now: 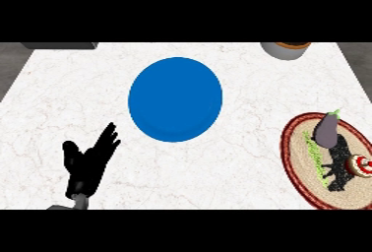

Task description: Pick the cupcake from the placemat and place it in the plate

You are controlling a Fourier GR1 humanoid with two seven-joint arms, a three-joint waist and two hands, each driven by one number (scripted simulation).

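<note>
While the right hand (338,166) is not in view, a printed animal shows as a dark shape on the placemat (291,150) at the near right, just beside the cupcake (362,165), on its left side. The cupcake, red and white on top, is on the placemat's right part, at the view's right edge. Just far of the printed animal lies a purple eggplant (328,131), tilted, and a thin strip of printed green grass (315,152) runs along the animal's left. The blue plate (175,98) is well apart to the left, near the middle of the white counter (240,162), with nothing on it. The left hand (87,165) rests open at the near left, fingers straight and spread. At the far right edge stands a grey pot (285,49).
</note>
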